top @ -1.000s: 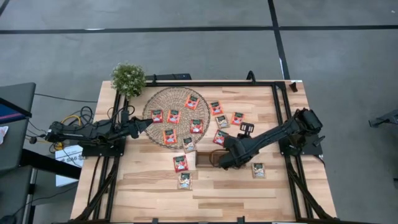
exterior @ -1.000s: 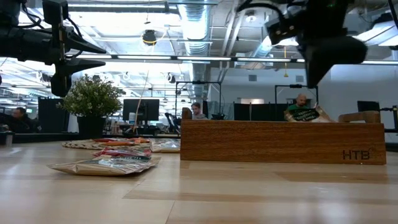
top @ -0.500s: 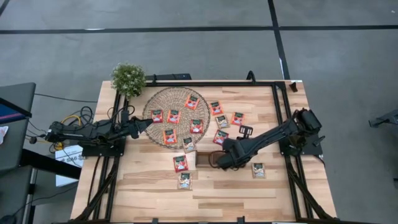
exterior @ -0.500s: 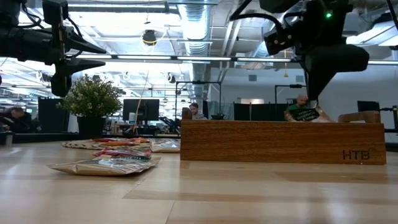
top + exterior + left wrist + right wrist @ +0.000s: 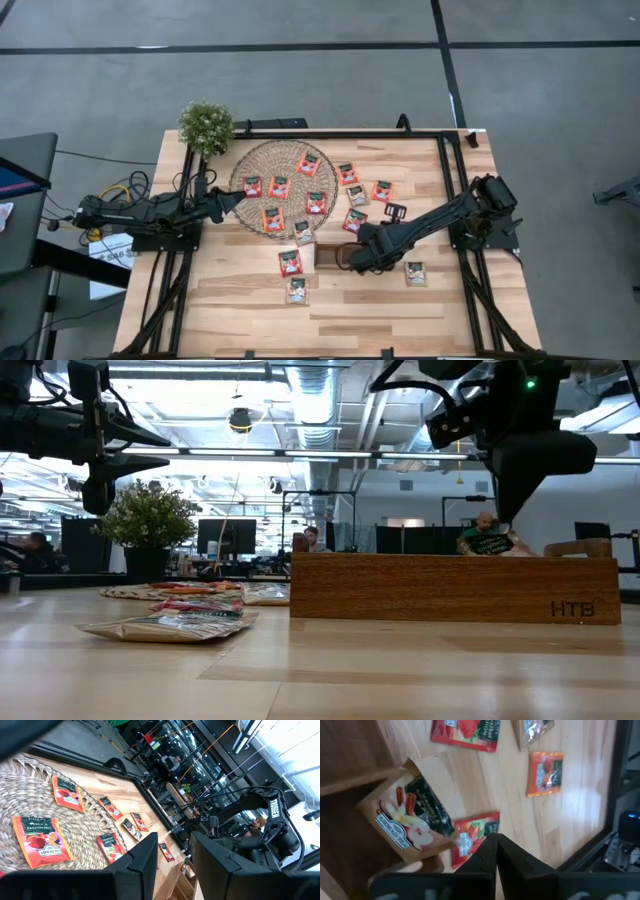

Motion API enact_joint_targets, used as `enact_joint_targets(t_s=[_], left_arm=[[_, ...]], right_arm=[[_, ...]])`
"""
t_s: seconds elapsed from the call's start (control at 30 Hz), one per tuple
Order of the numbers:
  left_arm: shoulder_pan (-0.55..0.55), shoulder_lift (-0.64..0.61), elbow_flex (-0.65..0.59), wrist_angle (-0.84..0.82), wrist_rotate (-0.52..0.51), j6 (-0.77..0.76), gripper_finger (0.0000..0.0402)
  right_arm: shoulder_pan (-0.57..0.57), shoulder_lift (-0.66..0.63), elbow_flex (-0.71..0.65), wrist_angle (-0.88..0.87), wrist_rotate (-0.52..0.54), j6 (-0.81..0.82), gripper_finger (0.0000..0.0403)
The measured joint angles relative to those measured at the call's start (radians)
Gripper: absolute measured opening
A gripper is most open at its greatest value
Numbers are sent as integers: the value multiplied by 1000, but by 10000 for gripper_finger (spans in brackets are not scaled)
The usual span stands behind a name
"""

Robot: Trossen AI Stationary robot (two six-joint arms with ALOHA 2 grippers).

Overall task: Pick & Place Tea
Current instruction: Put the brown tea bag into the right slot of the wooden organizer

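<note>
Several red tea sachets (image 5: 280, 187) lie flat on the round woven mat (image 5: 262, 160), and more (image 5: 358, 194) lie on the table to its right. A dark brown sachet (image 5: 412, 822) stands leaning in the wooden tray (image 5: 450, 590), and a red sachet lies on the table just beyond it. My right gripper (image 5: 495, 842) is shut and slants down over the tray (image 5: 318, 258), its tips just above these two sachets (image 5: 490, 543). My left gripper (image 5: 175, 852) is open and level at the mat's left edge (image 5: 238, 198), with nothing between its fingers. My right gripper's shut fingertips (image 5: 489, 845) stand above the red sachet, coming from above and from the table's right. They do not touch it.
A red sachet (image 5: 290, 262) and a pale one (image 5: 297, 290) lie left of the tray, and another pale one (image 5: 415, 272) lies to its right. A small potted plant (image 5: 206, 125) stands at the far left corner. Bare wood runs along the near edge.
My right gripper has sunk slightly toward the tray and tipped a little steeper, and it has stayed shut. The sachet in the tray has kept its place.
</note>
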Motion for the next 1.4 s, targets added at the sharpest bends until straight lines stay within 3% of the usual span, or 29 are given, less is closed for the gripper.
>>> enact_joint_targets(t_s=[0.57,1.03,1.4], left_arm=[[0,0,0,0,3,0,110],[0,0,0,-2,5,1,110],[0,0,0,-3,5,1,110]], right_arm=[[11,-9,-35,-2,-49,18,0],[-29,-147,-25,5,24,-27,0],[-201,-150,-60,112,-149,-282,0]])
